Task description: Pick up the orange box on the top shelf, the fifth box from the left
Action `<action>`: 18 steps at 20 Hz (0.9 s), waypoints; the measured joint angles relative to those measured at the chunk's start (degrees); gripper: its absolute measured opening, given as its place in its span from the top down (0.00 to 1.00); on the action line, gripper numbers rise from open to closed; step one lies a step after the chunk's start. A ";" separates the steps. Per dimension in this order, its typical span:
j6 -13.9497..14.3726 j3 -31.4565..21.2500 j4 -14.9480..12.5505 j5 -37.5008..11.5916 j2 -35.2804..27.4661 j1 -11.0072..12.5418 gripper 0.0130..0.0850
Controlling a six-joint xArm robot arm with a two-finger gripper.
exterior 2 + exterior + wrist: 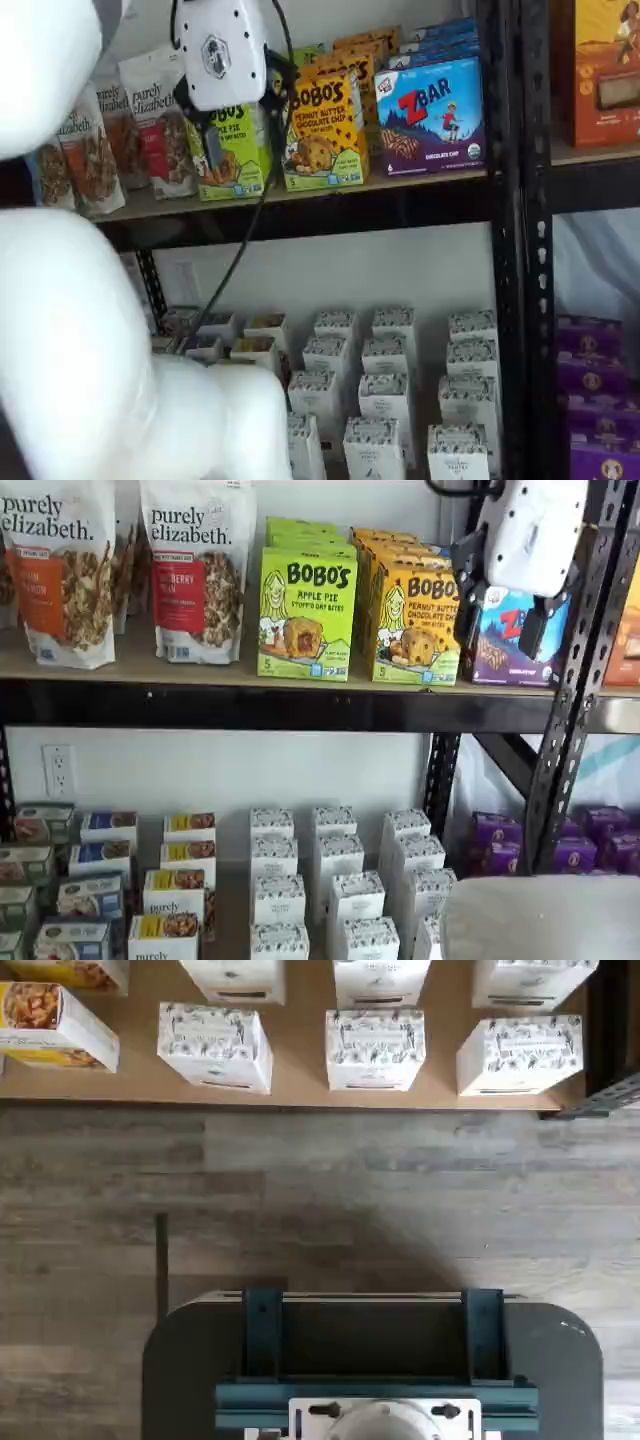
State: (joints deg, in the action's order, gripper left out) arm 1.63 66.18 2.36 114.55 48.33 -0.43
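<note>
The orange box (415, 620) (322, 125) stands upright at the front of a row on the top shelf (200, 675) (400, 183), between a lime-green carton and a blue ZBar carton. My gripper (507, 615) (238, 125) hangs in front of the shelf at box height, open, with a plain gap between its black fingers (467, 580) and nothing in them. It is apart from the orange box in both shelf views. The wrist view shows only a lower shelf and the floor, so the orange box is out of that view.
Granola bags (195, 570) and the lime-green Apple Pie carton (305, 615) stand left of the orange box, the ZBar carton (432, 115) right of it. A black perforated upright (575, 670) rises at the right. White patterned cartons (375, 1050) (335, 880) fill the lower shelf. My arm (80, 330) fills the foreground.
</note>
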 joint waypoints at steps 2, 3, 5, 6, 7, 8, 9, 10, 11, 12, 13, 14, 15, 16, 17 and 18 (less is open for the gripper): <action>-2.26 -2.82 4.15 -4.75 2.85 3.65 0.00; -2.28 -2.96 4.23 -4.85 2.91 3.67 0.00; -2.28 -3.30 4.29 -5.04 3.03 3.66 0.00; -2.21 -3.42 4.22 -5.09 3.06 3.55 0.00; -2.15 -3.55 4.14 -5.16 3.10 3.45 0.00; -2.09 -3.66 4.05 -5.21 3.13 3.35 0.00; -2.04 -3.76 3.97 -5.24 3.15 3.28 0.00; -2.02 -3.87 3.94 -5.29 3.19 3.24 0.00; -2.01 -3.98 3.92 -5.37 3.24 3.23 0.00; -2.03 -4.08 3.93 -5.45 3.30 3.24 0.00; -2.08 -4.19 3.94 -5.56 3.36 3.29 0.00; -2.08 -4.28 3.89 -5.69 3.40 3.28 0.00; -2.03 -4.36 3.79 -5.84 3.44 3.18 0.00; -1.95 -4.42 3.66 -6.04 3.45 3.02 0.00; -1.77 -4.46 3.38 -6.32 3.45 2.72 0.00; -1.54 -4.49 3.00 -6.64 3.43 2.34 0.00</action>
State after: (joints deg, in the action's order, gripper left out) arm 0.09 61.69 5.35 107.90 51.76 1.91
